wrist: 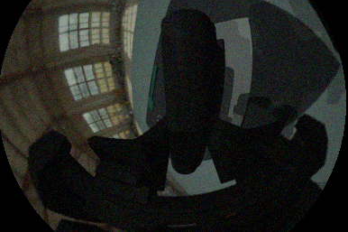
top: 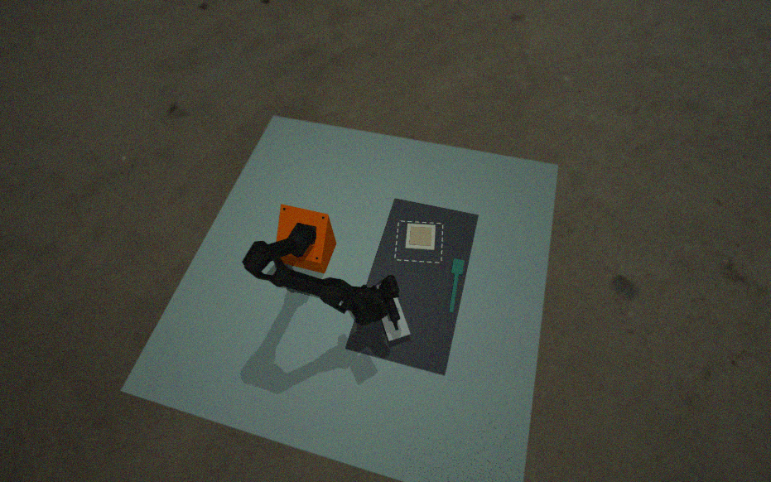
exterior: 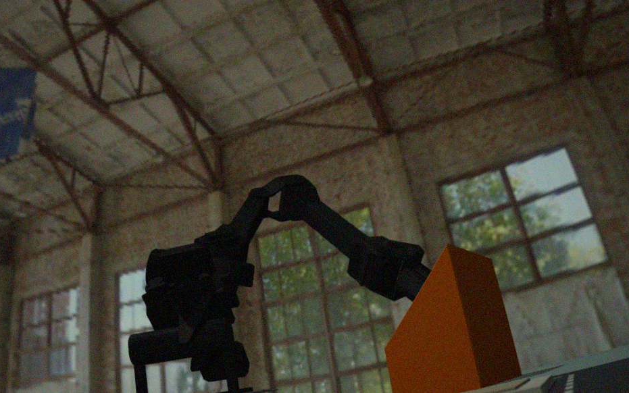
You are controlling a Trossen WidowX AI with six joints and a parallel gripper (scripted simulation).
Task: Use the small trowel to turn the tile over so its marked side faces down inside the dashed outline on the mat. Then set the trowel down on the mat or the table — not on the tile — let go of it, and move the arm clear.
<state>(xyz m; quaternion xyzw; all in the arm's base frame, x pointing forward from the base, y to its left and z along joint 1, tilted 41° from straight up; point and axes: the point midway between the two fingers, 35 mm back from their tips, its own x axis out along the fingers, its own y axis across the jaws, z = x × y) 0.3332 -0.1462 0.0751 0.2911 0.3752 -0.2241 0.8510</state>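
My gripper (top: 388, 301) (wrist: 185, 115) is shut on the black handle of a trowel. The trowel (top: 392, 334) (exterior: 160, 345) (wrist: 242, 51) has a flat pale grey blade, held above the near part of the dark mat (top: 424, 299) (wrist: 293, 56). The tile (top: 421, 236) lies flat on the mat at the back, inside the dashed outline (top: 418, 261) near its far side. Its upper face shows a tan square with a pale border; the underside is hidden. No tile is on the visible part of the blade. The finger contact is dark and partly hidden.
A green spatula-like tool (top: 457, 267) (wrist: 154, 85) lies along the mat's right edge. An orange block (top: 305, 224) (exterior: 434, 336) stands left of the mat at the arm's base. The mat lies on a pale blue-green table top (top: 489, 185).
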